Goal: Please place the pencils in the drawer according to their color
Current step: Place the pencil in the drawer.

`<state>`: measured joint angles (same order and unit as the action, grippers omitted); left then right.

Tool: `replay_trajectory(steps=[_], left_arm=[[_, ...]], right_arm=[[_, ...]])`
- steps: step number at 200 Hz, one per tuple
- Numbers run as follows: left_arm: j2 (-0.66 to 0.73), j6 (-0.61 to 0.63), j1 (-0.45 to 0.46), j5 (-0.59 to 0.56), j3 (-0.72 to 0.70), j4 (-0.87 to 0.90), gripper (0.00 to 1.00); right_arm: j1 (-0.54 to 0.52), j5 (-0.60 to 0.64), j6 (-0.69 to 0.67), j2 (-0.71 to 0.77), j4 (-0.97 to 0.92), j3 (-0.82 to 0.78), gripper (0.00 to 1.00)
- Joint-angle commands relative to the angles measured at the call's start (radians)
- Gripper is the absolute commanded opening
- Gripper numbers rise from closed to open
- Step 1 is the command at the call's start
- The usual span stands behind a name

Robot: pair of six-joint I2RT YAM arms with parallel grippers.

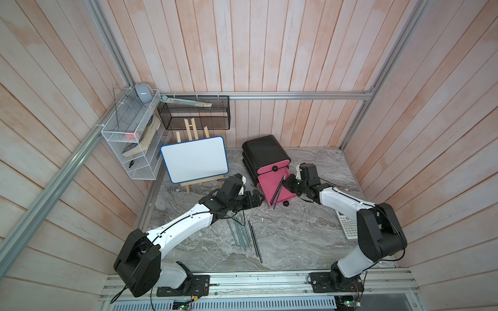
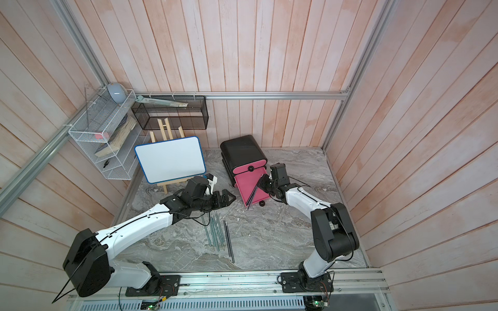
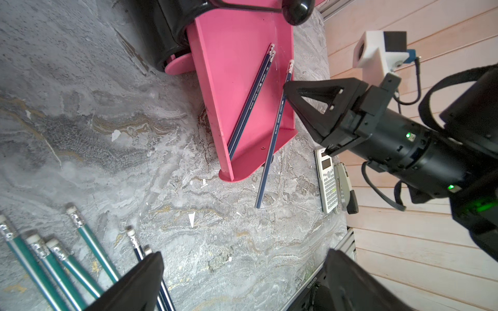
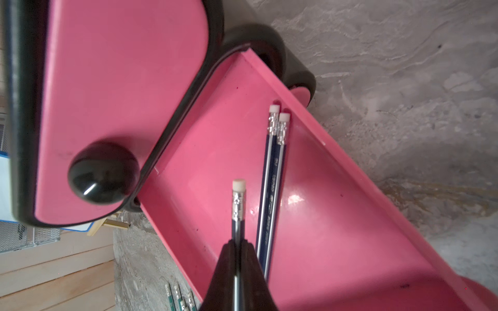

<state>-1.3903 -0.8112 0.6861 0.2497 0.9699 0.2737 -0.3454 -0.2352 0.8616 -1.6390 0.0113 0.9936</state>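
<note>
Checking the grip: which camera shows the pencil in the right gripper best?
Right wrist view: the held pencil is close up, clamped in the right gripper over the open drawer. The left wrist view shows nearly its whole length; in both top views it's a thin line.

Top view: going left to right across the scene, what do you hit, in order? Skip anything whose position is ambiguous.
In a top view: white wire rack → whiteboard → loose teal pencils → open pink drawer → calculator.
</note>
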Motion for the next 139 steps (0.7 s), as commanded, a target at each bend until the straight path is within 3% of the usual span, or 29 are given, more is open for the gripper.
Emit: replay_trajectory(steps=[1, 111, 139], left_arm=[[-0.01, 0.017, 0.006, -0.006, 0.021, 0.008, 1.0], [-0.001, 0.016, 0.007, -0.009, 0.013, 0.012, 1.0], [0.001, 0.014, 0.007, -0.01, 0.009, 0.009, 1.0]], right_arm=[[0.009, -0.011, 0.012, -0.044, 0.043, 0.061, 0.0], [0.04, 0.006, 0.002, -0.169, 0.046, 0.156, 0.0], [0.04, 0.002, -0.004, -0.157, 0.039, 0.157, 0.25]])
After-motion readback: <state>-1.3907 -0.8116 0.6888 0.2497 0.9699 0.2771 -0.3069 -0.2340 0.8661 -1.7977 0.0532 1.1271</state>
